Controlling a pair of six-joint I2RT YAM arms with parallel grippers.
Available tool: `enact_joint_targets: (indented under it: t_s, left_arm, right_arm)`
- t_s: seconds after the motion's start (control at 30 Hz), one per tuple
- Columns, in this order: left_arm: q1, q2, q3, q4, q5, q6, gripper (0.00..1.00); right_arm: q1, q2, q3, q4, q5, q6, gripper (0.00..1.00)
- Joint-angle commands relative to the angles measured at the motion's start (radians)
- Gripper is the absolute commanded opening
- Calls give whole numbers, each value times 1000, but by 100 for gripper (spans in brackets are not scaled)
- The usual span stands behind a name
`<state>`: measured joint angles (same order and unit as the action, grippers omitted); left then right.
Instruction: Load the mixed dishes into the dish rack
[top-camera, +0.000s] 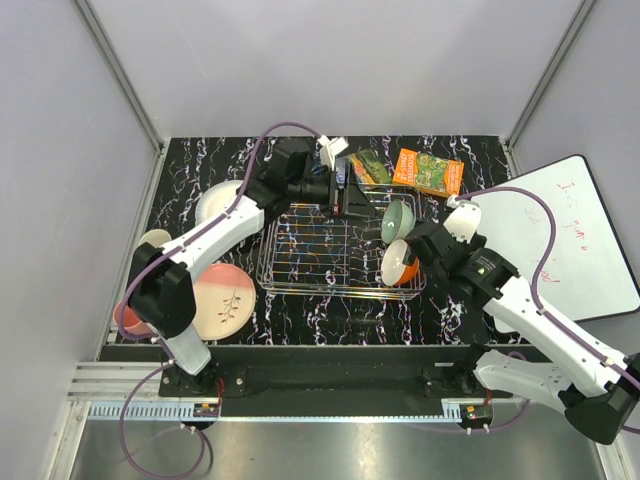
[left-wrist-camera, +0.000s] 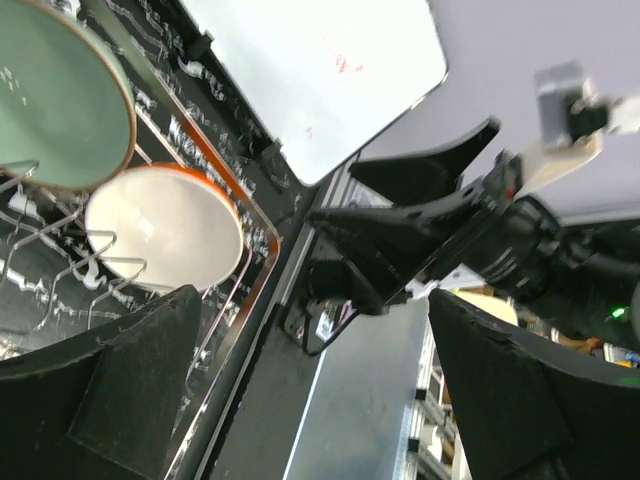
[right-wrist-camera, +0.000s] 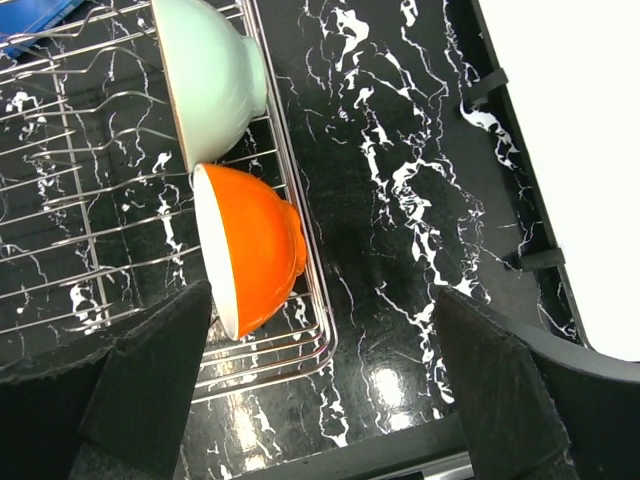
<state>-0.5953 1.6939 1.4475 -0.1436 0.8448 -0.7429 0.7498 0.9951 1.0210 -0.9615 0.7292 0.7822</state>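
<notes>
The dish rack (top-camera: 320, 250) sits mid-table. At its right end two bowls stand on edge: the pale green bowl (top-camera: 398, 220) (left-wrist-camera: 60, 100) (right-wrist-camera: 210, 80) and, nearer, the orange bowl (top-camera: 400, 262) (left-wrist-camera: 165, 228) (right-wrist-camera: 255, 245). The white plate (top-camera: 218, 200), the pink-and-cream plate (top-camera: 222, 300) and the pink cup (top-camera: 128, 318) lie on the table to the left. My left gripper (top-camera: 362, 197) (left-wrist-camera: 320, 390) hovers open over the rack's back edge, empty. Just right of the bowls, my right gripper (top-camera: 420, 245) (right-wrist-camera: 320, 390) stands open, holding nothing.
Orange (top-camera: 428, 172) and green (top-camera: 368, 165) printed packets lie behind the rack. A white board with red writing (top-camera: 585, 235) (right-wrist-camera: 570, 150) leans at the right. A small cream dish (top-camera: 155, 238) sits at the left edge, partly under my left arm.
</notes>
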Motion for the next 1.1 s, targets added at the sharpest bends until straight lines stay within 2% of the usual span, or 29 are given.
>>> enact_joint_targets:
  t_s: [0.0, 0.03, 0.07, 0.1, 0.17, 0.2, 0.3, 0.37, 0.43, 0.5, 0.57, 0.6, 0.63, 0.7, 0.77, 0.83, 0.87, 0.93, 0.97, 1.07]
  left_arm:
    - [31, -46, 2, -97, 8, 152, 99]
    - [43, -59, 23, -137, -6, 192, 99]
    - [70, -60, 52, -189, -41, 300, 99]
    - [86, -57, 136, -335, -64, 365, 99]
    - [144, -33, 242, -497, -184, 536, 99]
    - [167, -8, 343, -624, -231, 575, 99]
    - [276, 41, 541, -811, -380, 703, 99]
    - [352, 43, 588, -846, -475, 727, 99]
    - [402, 18, 574, -840, -478, 737, 99]
    - [451, 15, 556, -837, -450, 778, 99]
    - [457, 21, 547, -852, -545, 836, 98]
    - [456, 26, 536, -853, -596, 853, 93]
    - [456, 29, 525, -855, -651, 875, 81]
    - [457, 17, 463, -850, -780, 931, 77]
    - [457, -9, 340, -835, -843, 1011, 77]
    - [459, -101, 210, -788, -875, 1074, 78]
    - [459, -138, 76, -731, -903, 1138, 79]
    - [459, -252, -56, -668, -940, 1244, 79]
    - [459, -319, -169, -606, -973, 1278, 80]
    - [459, -407, -329, -519, -986, 1393, 82]
  right_arm:
    - [2, -1, 11, 14, -7, 26, 100]
    - [2, 5, 23, 7, 1, 16, 100]
    - [2, 11, 34, 0, 12, 9, 100]
    - [2, 16, 47, -15, 39, 2, 100]
    - [2, 22, 89, -5, 76, -41, 100]
    - [2, 13, 118, 12, 82, -56, 100]
    - [2, -50, 110, 138, 64, -52, 100]
    - [0, -94, 76, 244, -63, -63, 100]
    - [-1, -148, 9, 306, -128, -124, 100]
    - [-1, -158, -28, 326, -114, -138, 100]
    - [-3, -135, -21, 290, -106, -161, 93]
    - [-1, -107, -1, 271, -106, -164, 84]
    - [-1, -93, 8, 255, -96, -159, 81]
    - [-1, -58, 31, 193, -64, -146, 81]
    - [-3, -52, 40, 162, -45, -130, 84]
    - [-1, -67, 36, 158, -39, -127, 86]
    - [0, -75, 31, 159, -30, -127, 86]
    - [-1, -96, 21, 167, -24, -130, 86]
    - [-3, -102, 19, 167, -16, -130, 86]
    - [0, -96, 13, 171, -17, -135, 87]
